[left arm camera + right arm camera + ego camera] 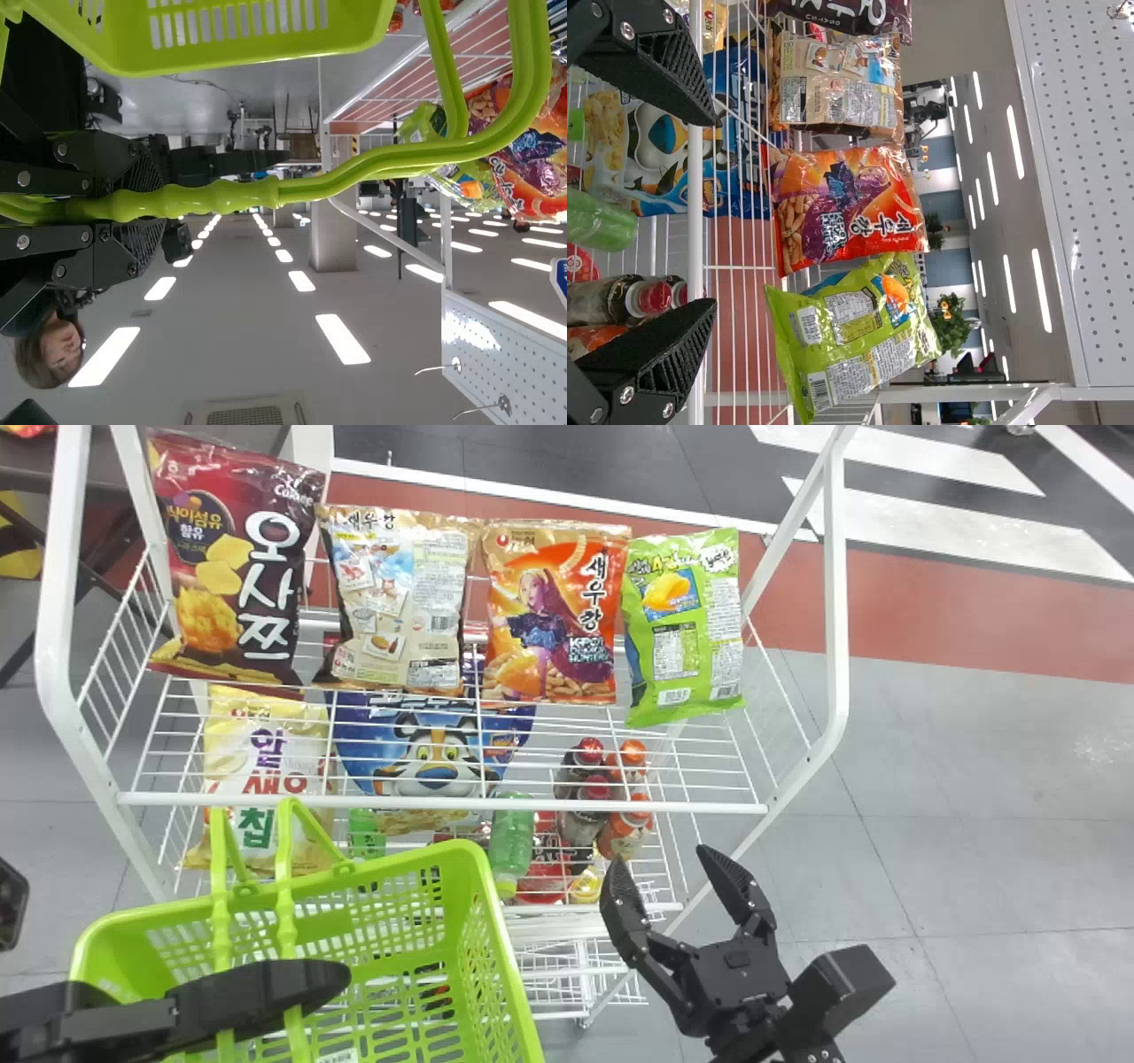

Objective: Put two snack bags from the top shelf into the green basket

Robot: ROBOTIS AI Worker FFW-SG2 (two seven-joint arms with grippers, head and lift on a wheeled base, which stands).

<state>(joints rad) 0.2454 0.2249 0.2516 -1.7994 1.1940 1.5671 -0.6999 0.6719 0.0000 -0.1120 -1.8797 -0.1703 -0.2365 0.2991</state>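
My right gripper (678, 877) stands open in front of the rack, below the top shelf's front rail; in the right wrist view the open gripper (700, 212) faces the bags. On the top shelf (443, 803) stand a dark red bag (235, 558), a beige bag (396, 602), an orange bag (556, 615) and a green bag (684, 629). The green basket (478, 921) hangs at the lower left from my left gripper (341, 979). In the left wrist view that gripper (146, 208) is shut on the basket's handle (230, 195).
The lower shelf holds a yellow bag (266, 771), a blue bag (430, 757), a green bottle (511, 841) and several bottles with red or orange caps (595, 786). White uprights (835, 602) frame the rack. A pegboard panel (1085, 177) shows in the right wrist view.
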